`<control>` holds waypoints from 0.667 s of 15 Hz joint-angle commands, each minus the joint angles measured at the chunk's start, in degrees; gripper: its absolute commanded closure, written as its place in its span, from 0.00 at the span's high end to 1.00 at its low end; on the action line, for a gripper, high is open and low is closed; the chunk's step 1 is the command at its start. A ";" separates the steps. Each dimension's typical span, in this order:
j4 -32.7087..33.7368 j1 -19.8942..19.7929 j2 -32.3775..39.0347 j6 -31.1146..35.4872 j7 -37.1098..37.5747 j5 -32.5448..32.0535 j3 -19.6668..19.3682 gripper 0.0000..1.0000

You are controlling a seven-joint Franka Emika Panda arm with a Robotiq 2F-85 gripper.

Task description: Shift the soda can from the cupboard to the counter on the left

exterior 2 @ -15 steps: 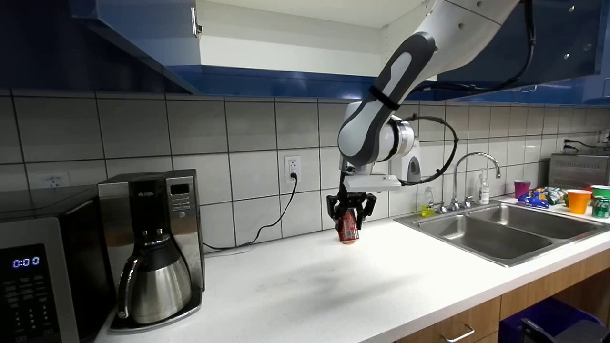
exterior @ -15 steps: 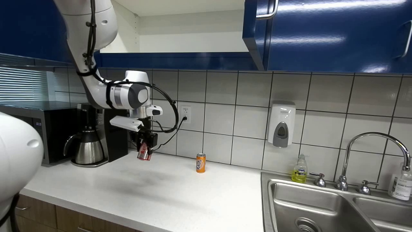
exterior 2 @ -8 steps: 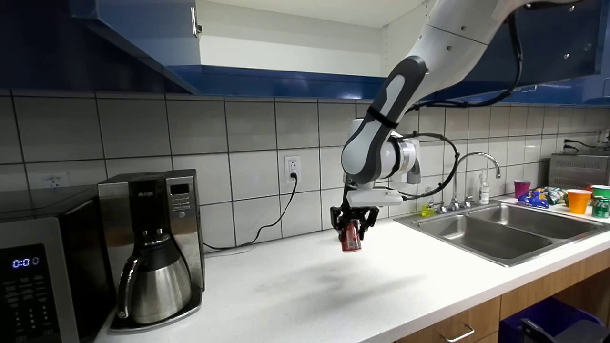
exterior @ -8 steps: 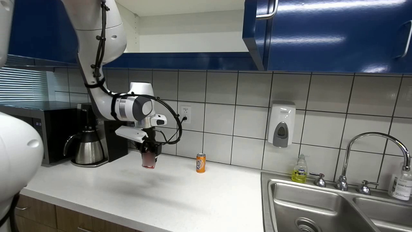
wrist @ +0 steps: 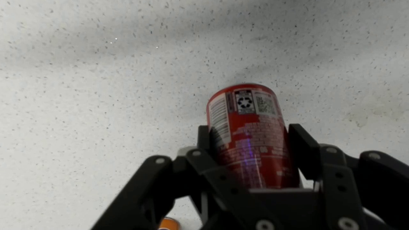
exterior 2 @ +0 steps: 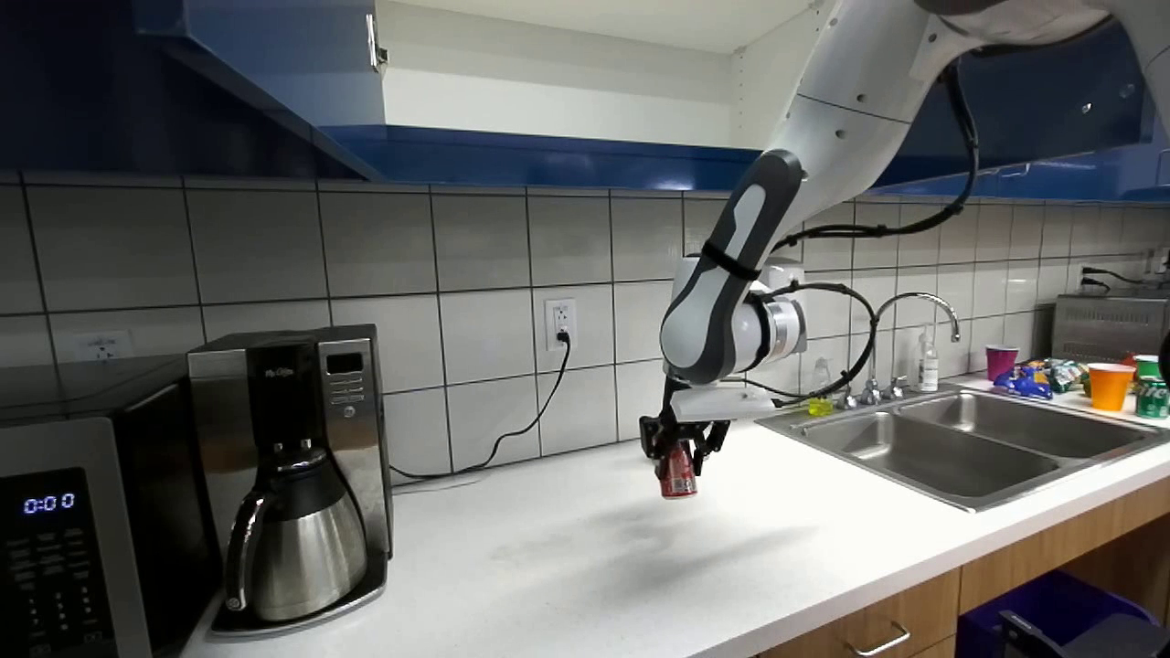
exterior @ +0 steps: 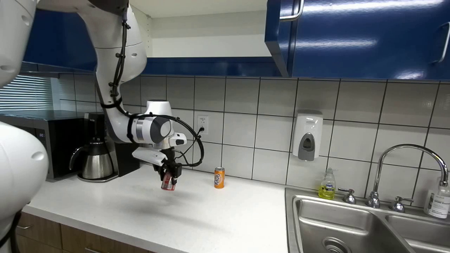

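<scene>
white counter (exterior: 225,218), grey-speckled. coffee maker (exterior 2: 283,388) on it, just beside microwave (exterior 2: 101,493). orange can (exterior: 219,177) upright toward the back, between coffee maker and steel sink (exterior: 291,214), which is set into the top. past the sink: purple cup (exterior 2: 1001,362), snack bags (exterior 2: 1024,383), orange cup (exterior 2: 1110,387), green can (exterior 2: 1153,398), metal box (exterior 2: 1108,327).

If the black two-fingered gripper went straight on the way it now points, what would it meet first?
Probably the plain white counter: the gripper points down at it, slightly tilted. The red cylindrical can in its grip would likely touch first; the gap below is hard to judge.
</scene>
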 commanded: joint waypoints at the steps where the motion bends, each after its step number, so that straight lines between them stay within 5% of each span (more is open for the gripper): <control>1: 1.71 1.80 3.06 3.29 -0.70 -1.07 -1.82 0.38; 10: 2.82 4.35 9.85 12.09 -1.77 1.11 -2.87 0.38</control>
